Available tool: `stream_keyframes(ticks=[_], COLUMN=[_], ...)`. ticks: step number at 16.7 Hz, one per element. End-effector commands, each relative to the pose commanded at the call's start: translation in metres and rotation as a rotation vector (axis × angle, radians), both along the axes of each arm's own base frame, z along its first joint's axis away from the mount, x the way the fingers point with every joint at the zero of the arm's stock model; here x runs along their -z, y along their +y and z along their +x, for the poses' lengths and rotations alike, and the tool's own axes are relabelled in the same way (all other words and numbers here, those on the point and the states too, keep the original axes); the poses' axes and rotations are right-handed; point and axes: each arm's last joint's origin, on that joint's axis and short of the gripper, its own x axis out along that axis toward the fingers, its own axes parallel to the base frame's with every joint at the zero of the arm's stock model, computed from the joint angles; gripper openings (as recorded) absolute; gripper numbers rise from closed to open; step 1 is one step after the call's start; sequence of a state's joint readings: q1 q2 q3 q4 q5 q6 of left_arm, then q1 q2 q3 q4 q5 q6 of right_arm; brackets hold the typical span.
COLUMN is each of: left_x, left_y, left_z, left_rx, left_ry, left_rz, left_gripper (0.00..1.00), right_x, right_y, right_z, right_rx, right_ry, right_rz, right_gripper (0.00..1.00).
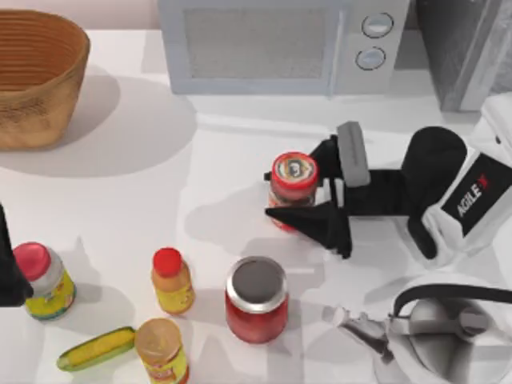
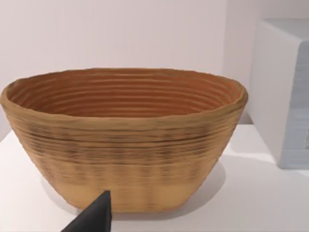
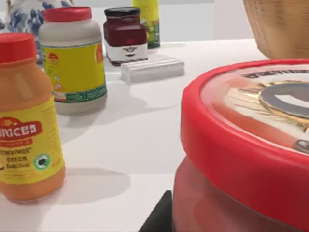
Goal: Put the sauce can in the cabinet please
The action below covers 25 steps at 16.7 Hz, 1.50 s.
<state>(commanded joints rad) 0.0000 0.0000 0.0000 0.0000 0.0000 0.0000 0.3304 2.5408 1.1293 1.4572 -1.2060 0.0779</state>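
Note:
The sauce can [image 1: 294, 178] stands upright at the middle of the table, red-labelled with a red-rimmed top; the right wrist view shows its lid close up [image 3: 251, 140]. My right gripper [image 1: 294, 186] reaches in from the right and is shut on the can, one black finger on its far side and one on its near side. The cabinet [image 1: 464, 48], dark grey and speckled, stands at the back right beside the microwave. My left gripper [image 1: 6, 268] is parked at the left edge, facing the basket.
A light grey microwave [image 1: 280, 44] stands at the back and a woven basket [image 1: 36, 76] at the back left. In front are a red jar [image 1: 256, 302], a yellow bottle [image 1: 172, 280], a red-lidded jar [image 1: 44, 282], a green vegetable [image 1: 96, 349] and a kettle [image 1: 448, 332].

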Motion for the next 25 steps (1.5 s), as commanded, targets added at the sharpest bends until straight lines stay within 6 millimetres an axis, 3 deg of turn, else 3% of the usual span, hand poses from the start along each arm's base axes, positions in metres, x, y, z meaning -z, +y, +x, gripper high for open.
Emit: stream_keyframes(ticks=[4, 8, 15, 22, 25], left_x=[0.0, 0.0, 0.0, 0.0, 0.0], left_y=[0.0, 0.0, 0.0, 0.0, 0.0], left_z=[0.0, 0.0, 0.0, 0.0, 0.0], left_rx=[0.0, 0.0, 0.0, 0.0, 0.0], left_ry=[0.0, 0.0, 0.0, 0.0, 0.0], left_rz=[0.0, 0.0, 0.0, 0.0, 0.0], left_gripper=[1.0, 1.0, 1.0, 1.0, 1.0], right_x=[-0.026, -0.062, -0.134, -0.139, -0.145], right_y=[0.0, 0.005, 0.003, 0.0, -0.014], right_z=[0.006, 0.0, -0.01, -0.011, -0.023], right_rx=[-0.02, -0.037, 0.006, 0.022, 0.113], right_ry=[0.063, 0.108, -0.008, -0.011, 0.063], right_rz=[-0.01, -0.023, -0.004, -0.004, -0.027], right_gripper=[0.0, 0.0, 0.0, 0.0, 0.0])
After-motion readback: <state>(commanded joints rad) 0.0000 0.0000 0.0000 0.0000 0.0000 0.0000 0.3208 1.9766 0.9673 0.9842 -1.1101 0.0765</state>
